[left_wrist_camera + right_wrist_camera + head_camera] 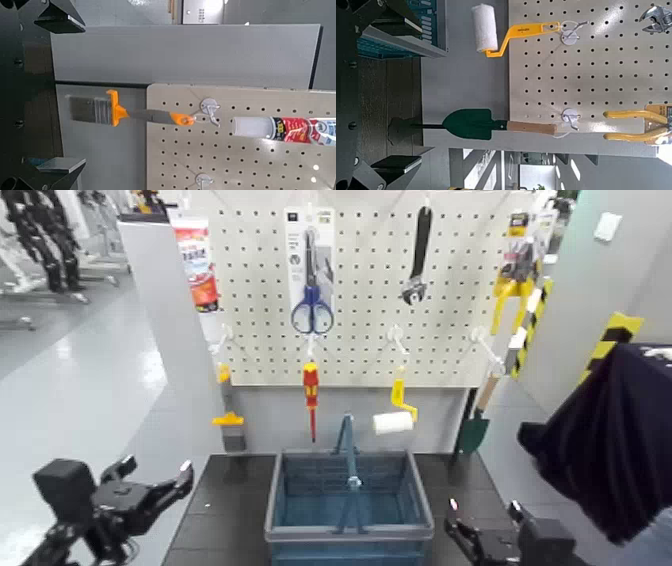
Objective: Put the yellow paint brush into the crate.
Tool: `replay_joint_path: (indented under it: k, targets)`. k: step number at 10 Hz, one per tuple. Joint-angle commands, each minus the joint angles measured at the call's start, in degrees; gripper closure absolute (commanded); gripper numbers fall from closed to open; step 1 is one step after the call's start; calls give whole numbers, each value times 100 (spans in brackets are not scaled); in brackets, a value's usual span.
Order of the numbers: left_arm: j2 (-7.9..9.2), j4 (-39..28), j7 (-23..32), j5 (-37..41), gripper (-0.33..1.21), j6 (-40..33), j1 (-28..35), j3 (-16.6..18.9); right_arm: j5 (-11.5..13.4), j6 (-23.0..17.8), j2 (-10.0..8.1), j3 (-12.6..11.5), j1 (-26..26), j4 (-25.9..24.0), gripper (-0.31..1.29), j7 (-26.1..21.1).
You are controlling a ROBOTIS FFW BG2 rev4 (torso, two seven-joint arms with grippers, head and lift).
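The yellow paint brush (119,112) hung from a hook at the pegboard's left edge, bristles down — within the left tool's (155,487) reach; that tool stood open and empty. The crate (349,502) waited on the bench below, the right tool (482,533) low beside it, open, holding nothing.

Yellow paint brush (107,109) hanging from pegboard hook, bristles down, blue-grey crate (349,530) empty below, handle upright

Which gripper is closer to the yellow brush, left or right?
Left. The left gripper is open below the brush hanging at the pegboard's left edge; the right gripper is across the crate.
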Motion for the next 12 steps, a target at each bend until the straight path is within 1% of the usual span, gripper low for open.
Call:
replay_joint_path:
  k: [1,4,5,6,7,9,10,12]
  targets:
    - [381,507,-393,211,13,206,-455,70,0,-5,-5,18,-15,14,16,0]
    - [750,1140,-622,545,13,259,-947,-203,0,-5,-5,35,-41,31,16,0]
    - [908,1395,-692,650,13,241,-1149,-344,-9,-14,-5,53,-59,49,16,0]
    - [1031,1571,-727,729,13,250,-1316,-502,-27,-40,-5,62,-76,58,16,0]
    - [1189,1791,-789,861,13,250,-1518,-713,-35,-49,-23,79,-94,66,16,0]
    - [1418,2256,-912,1116,13,215,-1931,-1196,-62,-66,-31,105,-120,84,16,0]
    - [1506,2476,-973,1160,13,180,-2133,-1363,-71,-84,-14,105,-129,101,16,0]
    - [1629,2924,-1140,1336,13,66,-2520,-1662,-79,-101,-5,105,-129,119,16,0]
